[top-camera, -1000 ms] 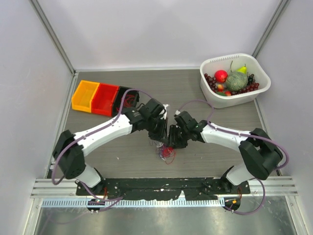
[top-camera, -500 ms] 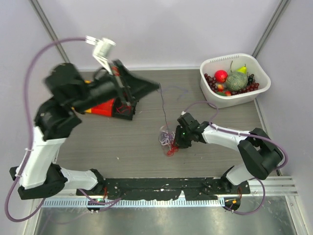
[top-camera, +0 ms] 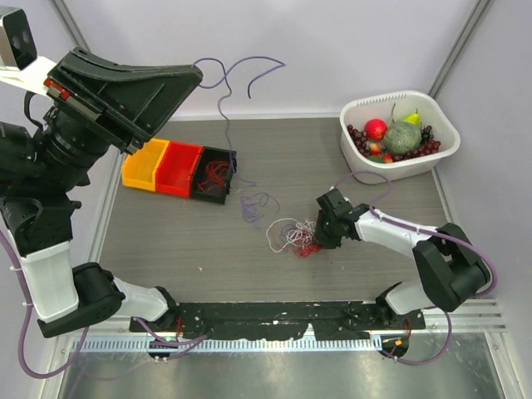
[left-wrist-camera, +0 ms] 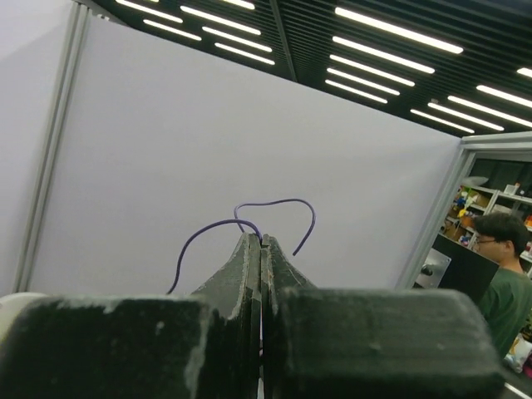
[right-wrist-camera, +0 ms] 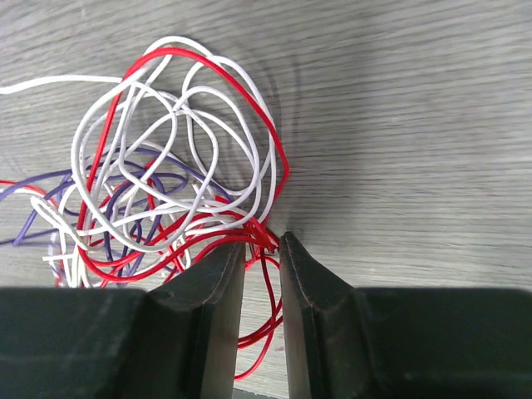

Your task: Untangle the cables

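The job is only begun, I judge: one purple wire (left-wrist-camera: 283,200) is largely drawn free, pinched in the clenched left hand (left-wrist-camera: 259,243), which is raised high above the tabletop (top-camera: 183,241), the wire's far end trailing down in loose curls beside the heap. The cables (top-camera: 291,235) lie mid-tabletop as a knot of red, white and purple loops, all left to part. The right hand (right-wrist-camera: 262,243) has closed on a few red strands at the knot's edge, a slit showing between its fingers. Some red wire lies in the black bin (top-camera: 208,153). A second ago both hands crowded over the knot; since then the left arm has swung up and away, and the right hand and knot have shifted a little rightward.
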